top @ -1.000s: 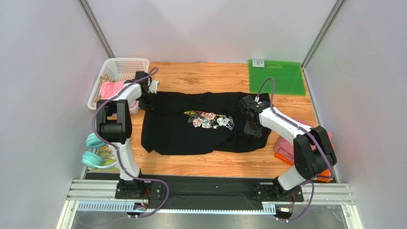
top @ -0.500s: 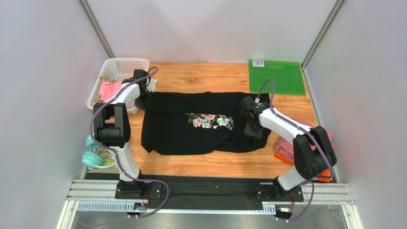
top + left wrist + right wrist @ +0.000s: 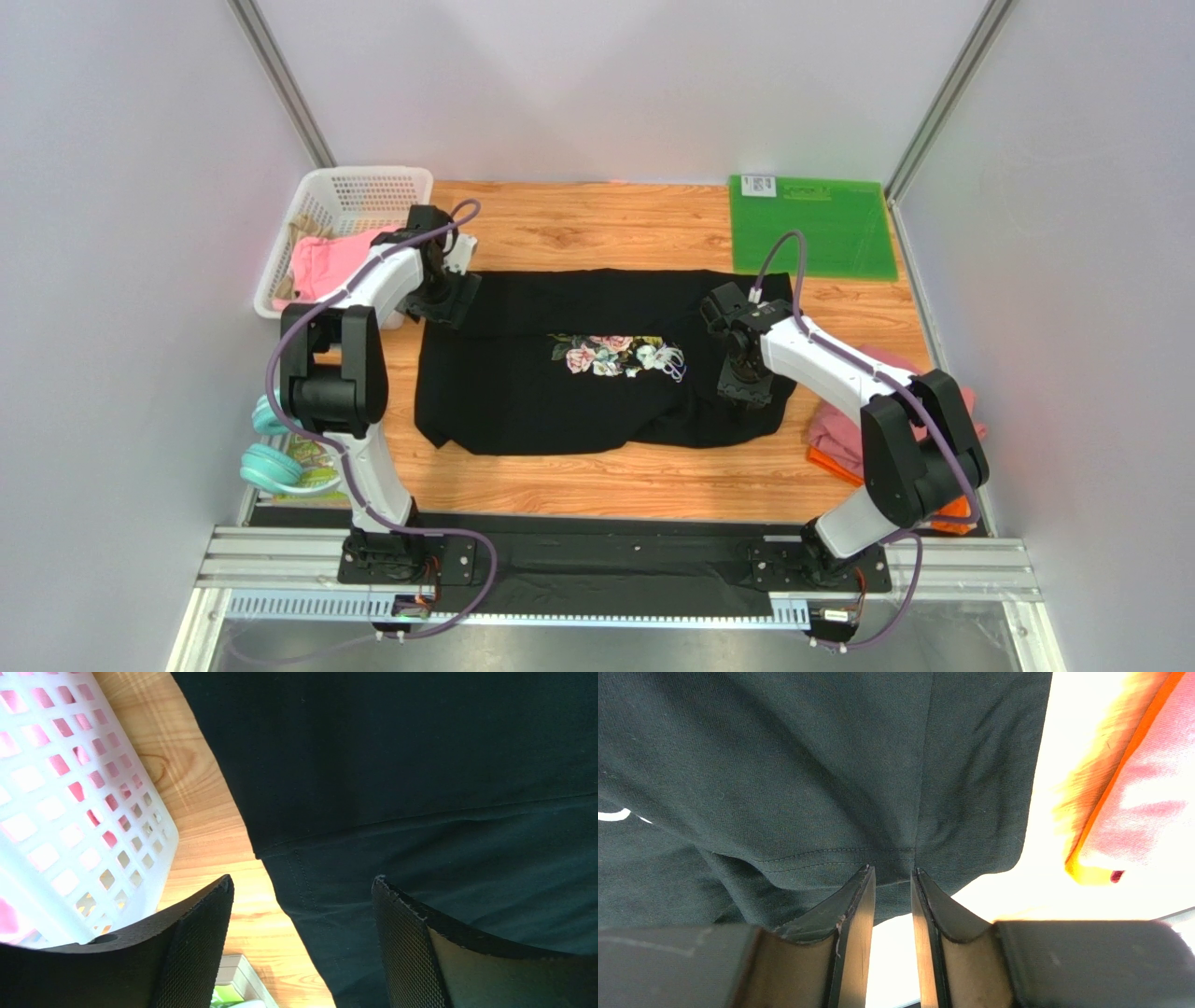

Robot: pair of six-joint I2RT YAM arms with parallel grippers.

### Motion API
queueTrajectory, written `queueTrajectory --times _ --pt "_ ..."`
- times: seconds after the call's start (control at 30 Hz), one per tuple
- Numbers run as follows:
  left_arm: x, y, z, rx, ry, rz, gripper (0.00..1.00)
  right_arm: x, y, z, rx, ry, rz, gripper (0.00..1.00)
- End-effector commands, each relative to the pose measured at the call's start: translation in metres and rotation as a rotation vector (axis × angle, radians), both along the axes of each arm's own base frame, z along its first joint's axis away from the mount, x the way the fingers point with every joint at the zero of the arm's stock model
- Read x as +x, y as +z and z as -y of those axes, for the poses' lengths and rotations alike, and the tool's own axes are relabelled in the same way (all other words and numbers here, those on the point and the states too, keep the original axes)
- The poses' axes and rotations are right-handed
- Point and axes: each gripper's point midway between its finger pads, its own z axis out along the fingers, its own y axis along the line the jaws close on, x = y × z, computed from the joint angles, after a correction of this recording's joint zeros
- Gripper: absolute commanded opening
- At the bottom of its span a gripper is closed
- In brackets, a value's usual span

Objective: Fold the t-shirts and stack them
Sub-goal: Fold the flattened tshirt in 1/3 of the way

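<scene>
left gripper (image 3: pixel 302 882) stands wide, nothing between its fingers, just above an edge of the black t-shirt (image 3: pixel 421 777); white basket (image 3: pixel 77 812) close on its left. right gripper (image 3: pixel 892 873) narrow, holding nothing, just above the same shirt's hem (orange t-shirt (image 3: pixel 1122 770) lies off to its right). shirt spread on the wood table (image 3: pixel 603 483) between both grippers.

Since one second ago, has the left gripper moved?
Yes. The left gripper has risen a little and opened.
</scene>
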Motion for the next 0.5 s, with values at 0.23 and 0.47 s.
queueTrajectory --times 0.23,0.47 --pt "0.005 0.033 0.058 -0.127 -0.098 0.071 0.80 0.007 0.006 -0.026 0.073 0.079 0.051 0.33" --pt "0.018 0.017 0.107 -0.229 -0.194 0.027 0.77 0.009 0.004 -0.045 0.105 0.109 0.043 0.33"
